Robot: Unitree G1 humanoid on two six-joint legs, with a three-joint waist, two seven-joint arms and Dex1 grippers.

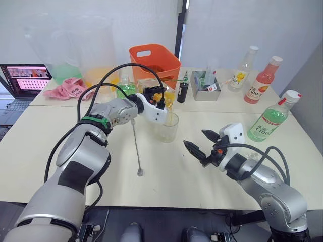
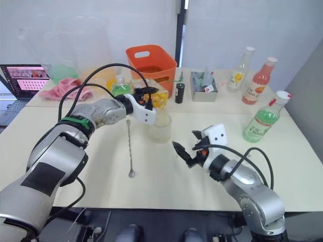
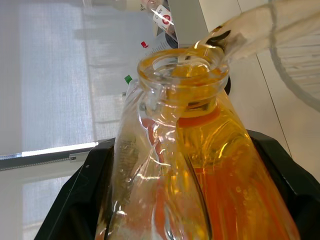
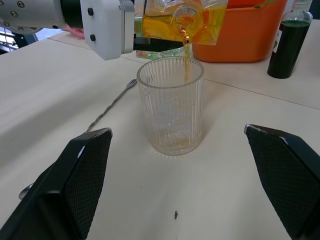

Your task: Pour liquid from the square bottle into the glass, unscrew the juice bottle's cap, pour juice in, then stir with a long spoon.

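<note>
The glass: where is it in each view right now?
Left eye: glass, centre, under the left gripper.
Right eye, centre.
Left wrist: ribbed rim beyond the tilted bottle.
Right wrist, centre.
Shared landmark: orange basket.

Bright, even daylight; soft shadows

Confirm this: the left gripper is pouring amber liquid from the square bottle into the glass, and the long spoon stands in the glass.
Wrong on the spoon: the left eye view shows the long spoon lying flat on the table beside the glass. The left gripper is indeed pouring from the square bottle.
</note>
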